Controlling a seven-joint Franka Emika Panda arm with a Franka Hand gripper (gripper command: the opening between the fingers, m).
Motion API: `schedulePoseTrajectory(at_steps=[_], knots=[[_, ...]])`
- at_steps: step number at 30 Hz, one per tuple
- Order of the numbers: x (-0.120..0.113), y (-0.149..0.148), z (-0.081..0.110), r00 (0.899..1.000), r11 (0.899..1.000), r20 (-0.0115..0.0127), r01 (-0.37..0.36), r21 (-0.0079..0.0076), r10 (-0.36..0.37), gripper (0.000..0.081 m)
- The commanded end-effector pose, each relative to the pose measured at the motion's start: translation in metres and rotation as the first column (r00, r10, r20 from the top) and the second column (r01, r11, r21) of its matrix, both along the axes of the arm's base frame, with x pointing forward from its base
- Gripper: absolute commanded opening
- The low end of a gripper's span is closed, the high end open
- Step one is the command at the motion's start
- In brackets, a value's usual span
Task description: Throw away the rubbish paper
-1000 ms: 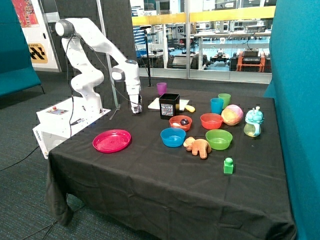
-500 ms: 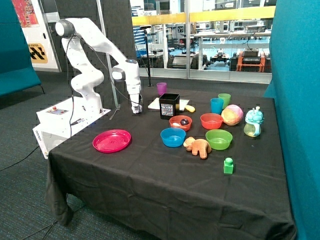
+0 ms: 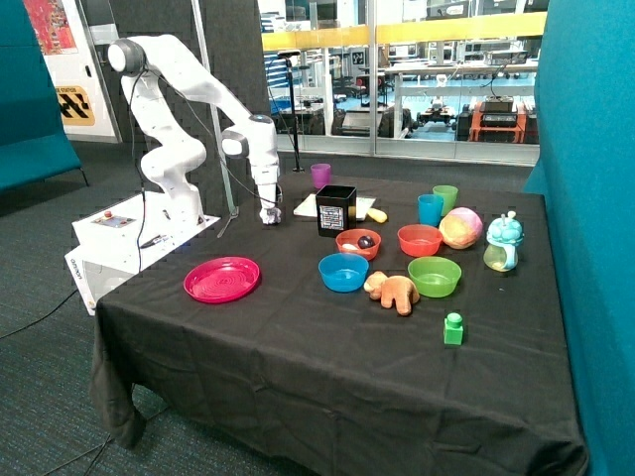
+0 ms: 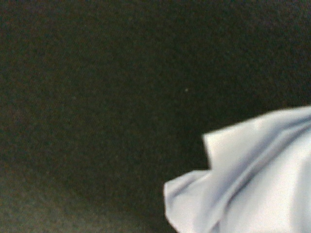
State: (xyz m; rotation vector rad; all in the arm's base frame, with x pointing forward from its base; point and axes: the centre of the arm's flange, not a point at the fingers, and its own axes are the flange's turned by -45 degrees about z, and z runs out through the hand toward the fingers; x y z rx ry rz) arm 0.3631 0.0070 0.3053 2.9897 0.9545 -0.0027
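Black cloth covers the worktop (image 3: 298,367), with glass partitions and an office space behind it. My end effector (image 3: 269,216) is low over the cloth at the far edge, near the black box (image 3: 335,209) and on the side of it away from the coloured bowls. That box, open-topped, looks to me like the bin this job wants. I am down here because a crumpled ball of paper (image 4: 252,179) sits just under my wrist: the wrist view shows its creased white folds against the dark cloth, very close. From outside, a pale bit shows at my tip, so the paper seems to be at or between the fingers. I cannot tell whether I am open or closed, nor whether I am gripping it or merely touching it. A flat white sheet (image 3: 310,205) lies behind the box; I judge it is not the rubbish. Only one paper ball is visible to me. Nothing white shows in the box from here, so I judge the throwing away is not yet done.
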Motion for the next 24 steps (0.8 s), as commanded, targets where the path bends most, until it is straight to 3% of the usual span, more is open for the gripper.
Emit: schedulePoseTrajectory(at_steps=[1,17,24], knots=[[-0.007,-0.002,0.002,1.000,1.000,0.0006,-0.007,0.0036,0.007,0.0000],[-0.011,0.001,0.006,1.000,1.000,0.0006,-0.010,0.0036,0.010,0.0000],[0.005,0.008,0.028,1.000,1.000,0.0006,-0.019,0.0036,0.019,0.0000]])
